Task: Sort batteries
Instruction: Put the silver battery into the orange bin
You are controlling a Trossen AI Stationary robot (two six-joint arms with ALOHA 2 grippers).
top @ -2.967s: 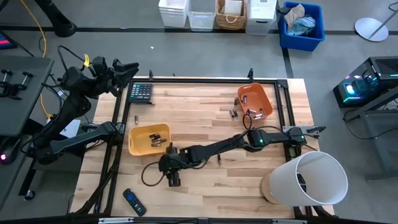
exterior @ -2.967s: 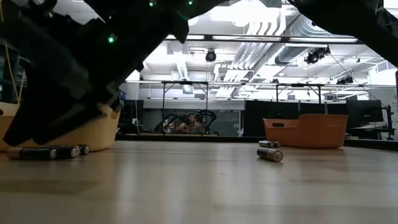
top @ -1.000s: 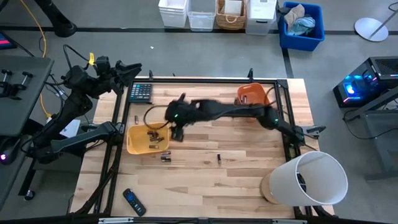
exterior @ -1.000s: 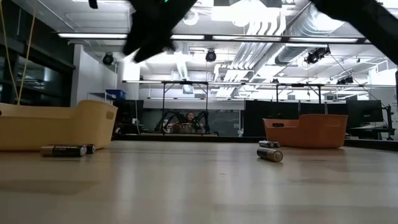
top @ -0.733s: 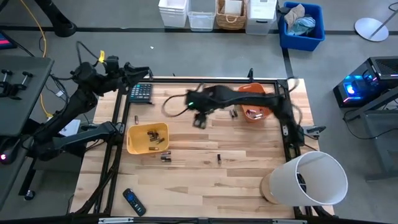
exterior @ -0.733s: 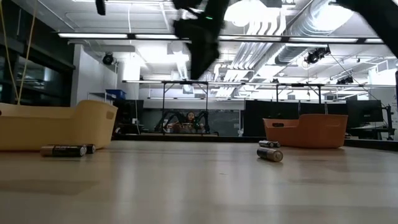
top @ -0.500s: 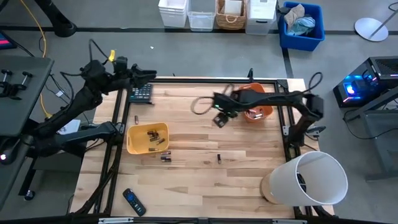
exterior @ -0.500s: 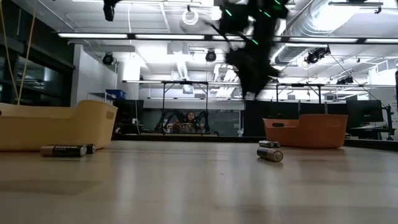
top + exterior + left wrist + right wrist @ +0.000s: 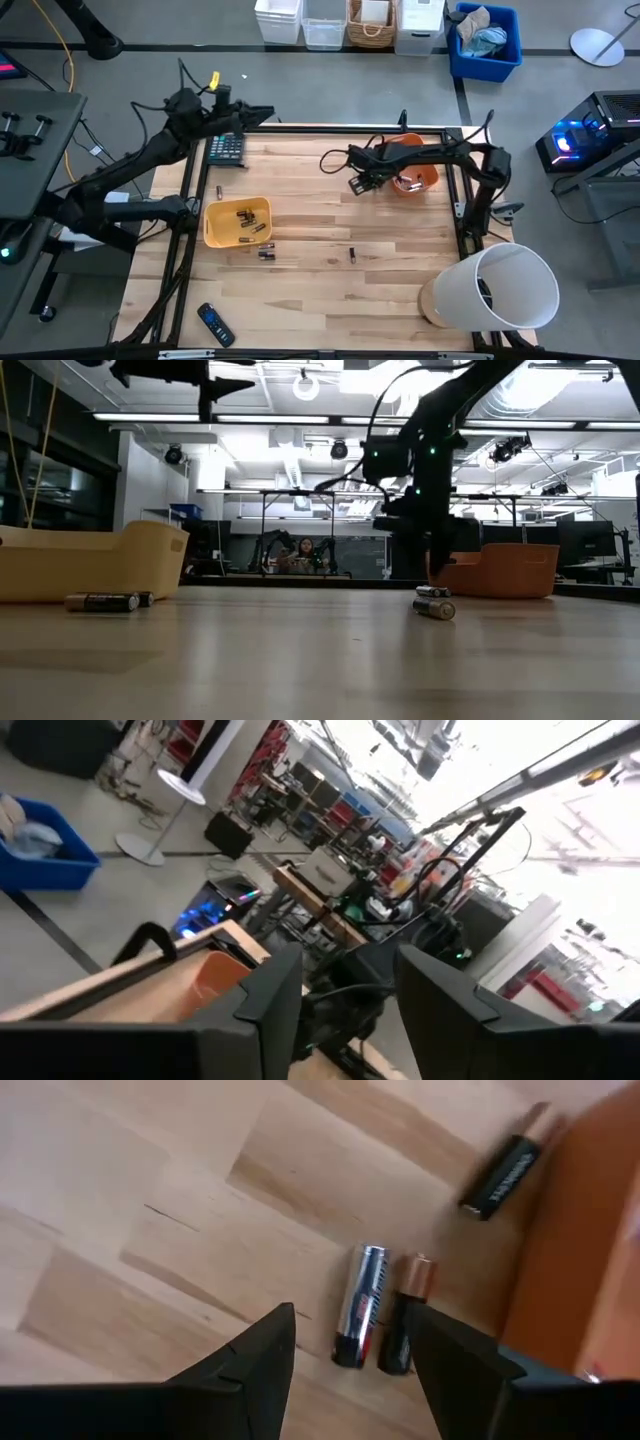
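Note:
Two batteries, one silvery (image 9: 362, 1305) and one dark with a coppery end (image 9: 405, 1315), lie side by side on the wood near the orange bin (image 9: 412, 165). A third dark battery (image 9: 505, 1175) lies by the bin's wall. My right gripper (image 9: 345, 1350) hangs open just above the pair (image 9: 433, 605), touching nothing. Several batteries lie in the yellow bin (image 9: 238, 222); others lie loose beside it (image 9: 265, 250), at mid-table (image 9: 352, 256) and near the left edge (image 9: 219, 191). My left gripper (image 9: 350, 1010) is open, raised over the table's far-left corner (image 9: 260, 112).
A dark calculator (image 9: 228, 147) lies at the far-left corner under the left arm. A black remote (image 9: 215, 325) lies near the front-left edge. A large white cylinder (image 9: 495, 285) stands at the near-right corner. Bare wood lies between the two bins.
My right gripper has swung from beside the yellow bin toward the table's right, across to the orange bin, and come down over the two batteries there. My left arm has reached farther right along the far edge. One battery has gone from beside the yellow bin.

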